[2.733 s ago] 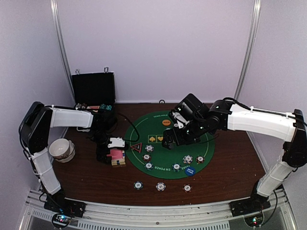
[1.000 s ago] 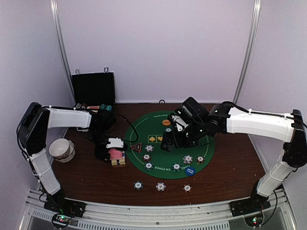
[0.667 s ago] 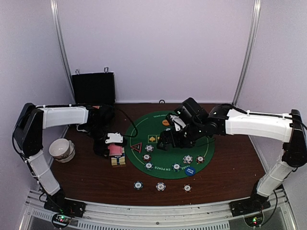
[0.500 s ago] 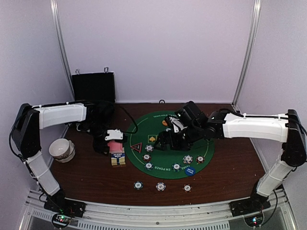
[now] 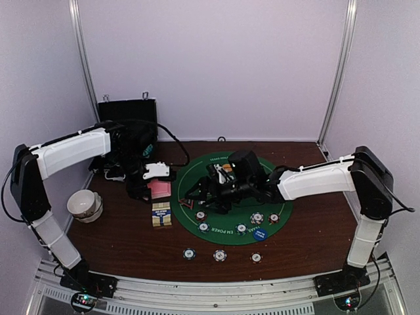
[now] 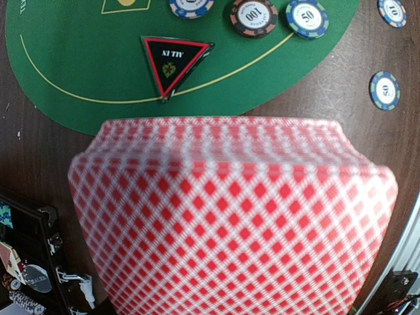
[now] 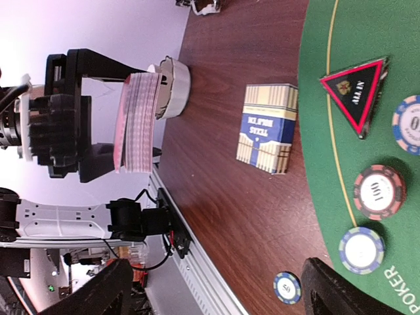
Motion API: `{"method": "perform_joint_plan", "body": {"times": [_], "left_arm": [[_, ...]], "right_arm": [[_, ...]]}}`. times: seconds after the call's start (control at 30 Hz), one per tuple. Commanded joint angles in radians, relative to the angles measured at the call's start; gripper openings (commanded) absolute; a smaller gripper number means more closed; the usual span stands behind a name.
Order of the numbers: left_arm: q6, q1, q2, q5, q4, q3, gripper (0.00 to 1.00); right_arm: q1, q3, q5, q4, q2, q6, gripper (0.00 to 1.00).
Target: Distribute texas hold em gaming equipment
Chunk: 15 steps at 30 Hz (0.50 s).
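Playing cards [image 6: 230,216], triangle marker [image 6: 174,59] lettered ALL IN, chips [image 6: 306,18] marked 50, 100

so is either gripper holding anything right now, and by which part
The left gripper holds the deck of red-checked playing cards, pinched across two opposite edges. The right gripper is open and empty.

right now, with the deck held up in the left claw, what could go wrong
The loose deck is pinched by the left claw above the table; cards could slip out and scatter. The open right claw reaches in by the triangle marker and chips, so it might knock them or bump the left claw.
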<state>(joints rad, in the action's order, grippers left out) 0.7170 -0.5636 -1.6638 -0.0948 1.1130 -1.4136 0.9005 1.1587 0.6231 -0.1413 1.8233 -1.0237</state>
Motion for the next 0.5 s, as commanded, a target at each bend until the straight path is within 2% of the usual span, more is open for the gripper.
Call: {"method": "perform_joint_plan", "body": {"times": [0.0,0.47], "left_arm": [[-0.027,-0.013,0.035,-0.036,0.041,-0.048,0.00],[-0.044,-0.042,0.042,-0.033,0.049,-0.071,0.00]], "right_arm": [[-0.002,0.022,0.091,-0.266,0.061,-0.142,0.91],[0.012,0.103,0.128,-0.479,0.215,-0.294,0.85]]}}
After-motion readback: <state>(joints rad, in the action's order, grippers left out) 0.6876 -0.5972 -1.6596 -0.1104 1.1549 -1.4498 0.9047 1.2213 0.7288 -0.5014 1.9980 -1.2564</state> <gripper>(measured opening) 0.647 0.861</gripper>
